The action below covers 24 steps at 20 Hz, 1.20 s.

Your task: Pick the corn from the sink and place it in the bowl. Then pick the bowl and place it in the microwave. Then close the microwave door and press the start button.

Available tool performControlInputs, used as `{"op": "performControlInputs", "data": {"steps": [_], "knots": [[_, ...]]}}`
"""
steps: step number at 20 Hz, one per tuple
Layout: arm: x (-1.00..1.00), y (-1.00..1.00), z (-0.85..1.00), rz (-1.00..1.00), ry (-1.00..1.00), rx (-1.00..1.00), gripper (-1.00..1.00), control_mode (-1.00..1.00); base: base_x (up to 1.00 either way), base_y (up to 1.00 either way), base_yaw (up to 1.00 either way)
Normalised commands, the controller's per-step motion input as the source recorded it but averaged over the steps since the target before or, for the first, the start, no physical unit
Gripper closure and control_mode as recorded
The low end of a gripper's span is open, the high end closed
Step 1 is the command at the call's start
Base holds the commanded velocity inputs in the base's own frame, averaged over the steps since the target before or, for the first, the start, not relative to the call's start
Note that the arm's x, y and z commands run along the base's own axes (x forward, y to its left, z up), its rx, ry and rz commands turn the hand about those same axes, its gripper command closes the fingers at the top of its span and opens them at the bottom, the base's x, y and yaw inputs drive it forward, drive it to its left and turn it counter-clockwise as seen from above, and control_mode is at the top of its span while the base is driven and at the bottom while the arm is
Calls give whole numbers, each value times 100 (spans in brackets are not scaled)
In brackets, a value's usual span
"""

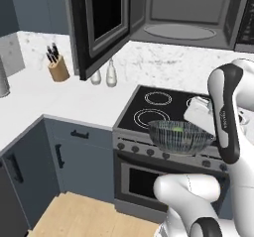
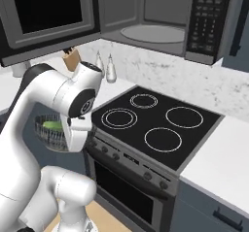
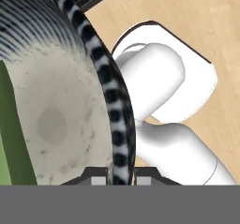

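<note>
Look at the hand view first: your gripper point(image 3: 117, 180) has its two fingers set narrowly on either side of the bowl's point(image 3: 56, 124) rim, one tip inside and one outside, so they are clamped on the rim with the black-and-pale banded edge running between them. The bowl's inner floor looks pale and speckled, its wall finely ribbed, and a strip of green from the corn point(image 3: 7, 138) lies along the left edge inside it.

From the left base view you can see the bowl point(image 1: 181, 137) held up in the air, roughly level, in front of the stove's point(image 1: 163, 107) front edge and above its knob row. The corn point(image 1: 177, 130) shows as a small green patch inside.

In the right base view the bowl point(image 2: 48, 131) sits partly behind the arm, with the corn point(image 2: 52, 125) in it. The microwave point(image 2: 160, 17) hangs above the stove, its door point(image 2: 46, 17) swung wide open to the left.
</note>
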Motion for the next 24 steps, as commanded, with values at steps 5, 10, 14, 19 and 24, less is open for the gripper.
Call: {"op": "performControlInputs", "data": {"steps": [5,10,14,19,24], "knots": [[0,0,0,0,0,0,100,100,15,-70,23],[0,0,0,0,0,0,100,100,21,-56,17],[0,0,0,0,0,0,100,100,67,-11,12],[0,0,0,0,0,0,100,100,55,-3,8],[0,0,0,0,0,0,100,100,39,5,1]]}}
